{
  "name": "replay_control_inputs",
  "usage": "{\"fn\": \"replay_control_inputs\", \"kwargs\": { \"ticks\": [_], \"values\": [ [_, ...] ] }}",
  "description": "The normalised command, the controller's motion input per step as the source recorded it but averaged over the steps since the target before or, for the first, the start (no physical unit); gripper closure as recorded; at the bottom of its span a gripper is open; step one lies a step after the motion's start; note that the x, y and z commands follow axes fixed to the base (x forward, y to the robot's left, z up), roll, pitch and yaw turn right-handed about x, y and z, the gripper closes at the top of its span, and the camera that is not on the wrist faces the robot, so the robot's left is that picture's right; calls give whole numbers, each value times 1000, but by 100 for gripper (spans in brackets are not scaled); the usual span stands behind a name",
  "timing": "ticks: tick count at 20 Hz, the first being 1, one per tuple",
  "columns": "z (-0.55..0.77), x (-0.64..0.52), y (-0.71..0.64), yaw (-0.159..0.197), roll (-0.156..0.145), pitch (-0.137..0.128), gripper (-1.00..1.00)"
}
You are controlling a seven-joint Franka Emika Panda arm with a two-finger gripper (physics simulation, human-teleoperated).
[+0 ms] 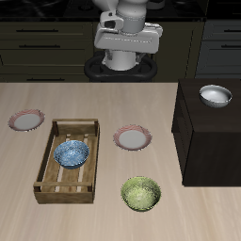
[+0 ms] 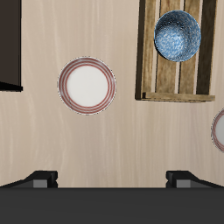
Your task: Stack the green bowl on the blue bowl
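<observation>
A: Green bowl (image 1: pixel 140 193), exterior view: where does it sit?

B: Upright on the bare worktop (image 1: pixel 104 221), near the front edge, just beside the front corner of the wooden crate (image 1: pixel 45 168) but apart from it. Its inside is speckled yellow-green.

A: And the blue bowl (image 1: pixel 72 152)?

B: Inside the crate, resting on the slats toward the crate's back half, upright, with nothing in it.

A: What else does this view show?

B: A pink-rimmed plate (image 1: pixel 132 138) between the crate and a dark cabinet (image 1: pixel 209 141); a second pink-rimmed plate (image 1: pixel 26 120) farther back, on the other side of the crate. A white-grey bowl (image 1: pixel 216 95) stands on top of the cabinet. The robot arm (image 1: pixel 128 36) is raised at the back of the worktop, well apart from both bowls.

A: Is the tool visible here?

B: No; only the white arm body shows, so its state cannot be read from this view.

A: Wrist view, then.

B: The camera looks straight down from height. The blue bowl (image 2: pixel 178 35) lies in the crate (image 2: pixel 175 87), and one plate (image 2: pixel 87 85) lies on the worktop (image 2: pixel 114 140) beside the crate. A sliver of the other plate (image 2: pixel 219 129) shows at the frame's edge. The green bowl is out of frame.

A: The tool's state?

B: The two fingers (image 2: pixel 42 178) show as dark tips set wide apart, with nothing between them: it stands open and holds nothing.
</observation>
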Motion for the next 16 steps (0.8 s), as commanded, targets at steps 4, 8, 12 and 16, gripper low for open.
{"fn": "replay_control_inputs", "kwargs": {
  "ticks": [4,8,12,16],
  "values": [
    [33,321,-60,-1,-8,4,-100],
    [72,348,-112,-17,-9,-2,-100],
    [64,364,-71,-11,2,4,-100],
    [4,265,-20,-18,18,33,-100]
  ]
}}
